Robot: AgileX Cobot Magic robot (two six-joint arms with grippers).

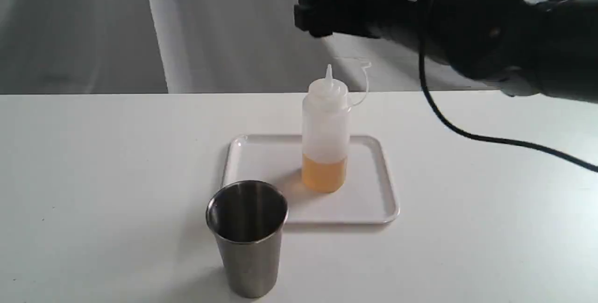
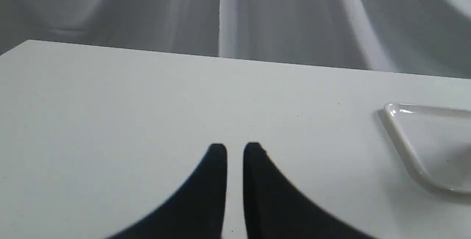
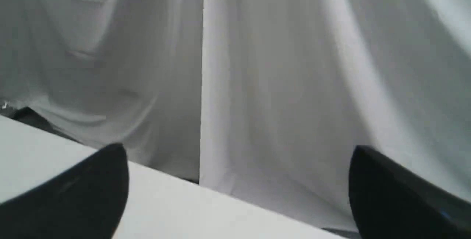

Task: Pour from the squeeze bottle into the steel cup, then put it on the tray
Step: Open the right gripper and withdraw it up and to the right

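Note:
The squeeze bottle (image 1: 325, 135) stands upright on the white tray (image 1: 261, 158), with amber liquid in its lower third and its small cap hanging on a loop. In front of the tray's left corner, on the table, is the steel cup (image 1: 247, 237), upright with a dark interior. High above and behind the bottle, my right gripper (image 3: 237, 150) is open, holding nothing and facing the curtain. My left gripper (image 2: 235, 147) is shut and empty, well above bare table to the left of the tray's corner (image 2: 404, 147). The exterior view does not show it.
The right arm (image 1: 467, 27) reaches in from the upper right, and its black cable (image 1: 467, 132) dangles over the table to the right of the tray. A grey-white curtain (image 1: 233, 27) hangs behind the table's far edge.

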